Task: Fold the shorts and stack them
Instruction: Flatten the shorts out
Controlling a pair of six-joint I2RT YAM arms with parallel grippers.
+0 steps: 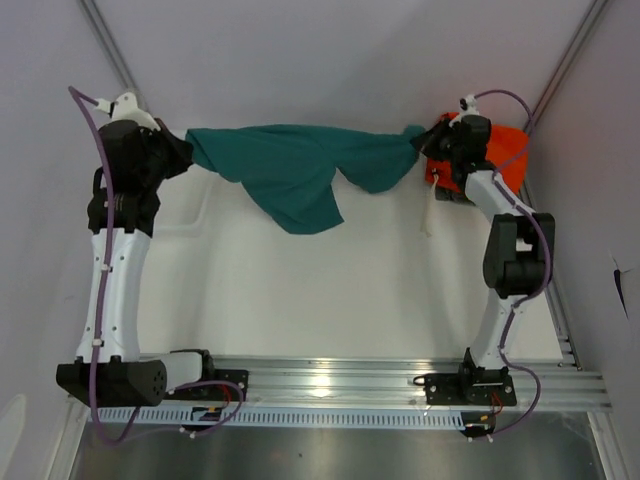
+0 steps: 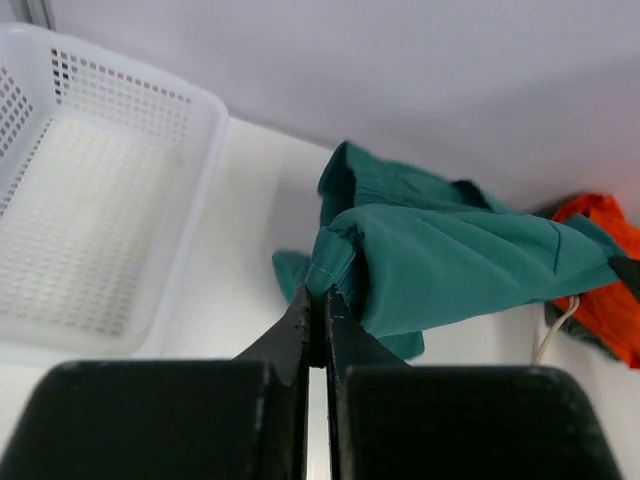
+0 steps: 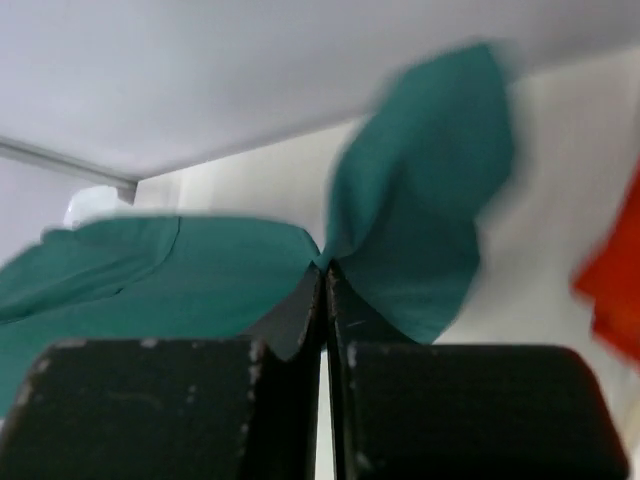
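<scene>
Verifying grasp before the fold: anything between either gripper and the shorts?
Nothing visible. The left gripper and the right gripper are each shut directly on an edge of the shorts, which stretch between them. The orange garment lies by the right gripper, outside that grip.

The count gives one pair of teal shorts (image 1: 290, 175), one orange garment (image 1: 505, 150) and, in the left wrist view, one white basket (image 2: 203, 170). There are two arms, the left arm (image 1: 118, 270) and the right arm (image 1: 512, 258), each carrying one gripper, which makes two: the left gripper (image 2: 318, 300) and the right gripper (image 3: 322, 272). One cream cord (image 1: 428, 212) shows too, though it is too thin and blurred to tell a single strand from a doubled one.
</scene>
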